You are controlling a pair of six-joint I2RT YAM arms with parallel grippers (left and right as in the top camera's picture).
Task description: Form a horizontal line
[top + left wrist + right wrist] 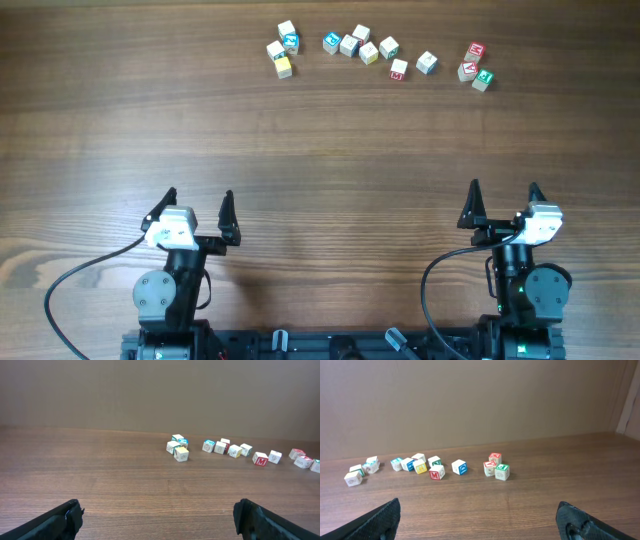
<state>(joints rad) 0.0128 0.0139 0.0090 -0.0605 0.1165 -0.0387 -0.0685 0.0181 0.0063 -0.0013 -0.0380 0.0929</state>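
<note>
Several small wooden letter cubes lie along the far side of the table. In the middle group a blue-teal-faced cube (331, 42) touches a pale cream cube (348, 45), making a short row. The pair also shows in the left wrist view (208, 445) and the right wrist view (396, 464). My left gripper (200, 203) (157, 512) is open and empty near the front edge, far from the cubes. My right gripper (503, 190) (479, 509) is also open and empty near the front edge.
A left cluster of cubes (284, 48) includes a yellow-faced one (284, 67). A red M cube (398, 69) and a blue-faced cube (426, 62) lie right of the middle group. A red and green cluster (475, 65) lies at far right. Bare wood separates the grippers from the cubes.
</note>
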